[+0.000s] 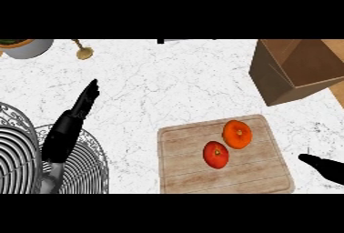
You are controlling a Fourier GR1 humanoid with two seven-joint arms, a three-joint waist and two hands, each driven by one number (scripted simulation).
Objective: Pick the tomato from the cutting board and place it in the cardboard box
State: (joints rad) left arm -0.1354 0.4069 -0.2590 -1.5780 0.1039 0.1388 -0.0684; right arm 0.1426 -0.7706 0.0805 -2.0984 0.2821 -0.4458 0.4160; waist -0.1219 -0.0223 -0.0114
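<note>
A red tomato (215, 154) lies near the middle of the wooden cutting board (201, 177). Just up and right of it on the board is an orange round fruit (237, 134), almost touching the tomato. The open cardboard box (282, 86) stands at the upper right, tilted, beyond the board. My left hand (79, 109) is open at the left, fingers straight and pointing away, far from the board. Only a part of my right hand (324, 167) shows at the lower right edge, just right of the board and apart from the tomato.
A wire dish rack (20, 150) fills the lower left under my left forearm. A grey plant pot (30, 47) and a small brass object (83, 53) stand at the back left. White marble counter (174, 86) lies between the board and the box.
</note>
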